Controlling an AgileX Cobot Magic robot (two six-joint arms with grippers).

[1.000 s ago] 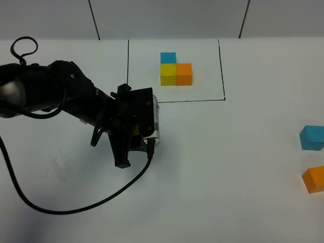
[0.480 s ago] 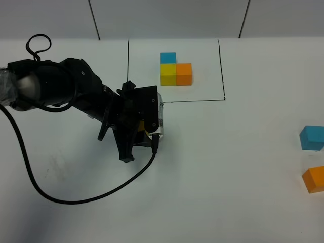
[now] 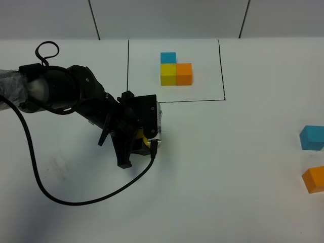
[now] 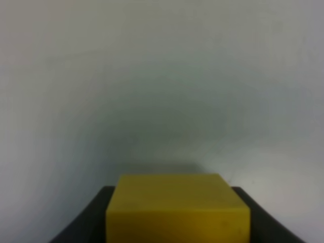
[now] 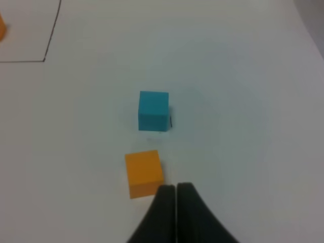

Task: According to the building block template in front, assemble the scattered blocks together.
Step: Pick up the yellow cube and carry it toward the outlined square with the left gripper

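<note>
cube (image 4: 177, 207) (yellow) clamped in left hand (image 3: 133, 147), arm (image 3: 61, 93) low over table (image 3: 228, 177); right hand (image 5: 175, 189) pinched closed

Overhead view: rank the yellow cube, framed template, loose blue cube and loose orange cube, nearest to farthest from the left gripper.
1. The yellow cube, clamped in the left gripper.
2. The template, farther back, inside the black frame.
3. The loose blue cube and loose orange cube, far right edge; too close to call.

White table (image 3: 228, 177) bears the framed template (image 3: 175, 74), blue cube (image 3: 311, 138) and orange cube (image 3: 314, 179).
</note>
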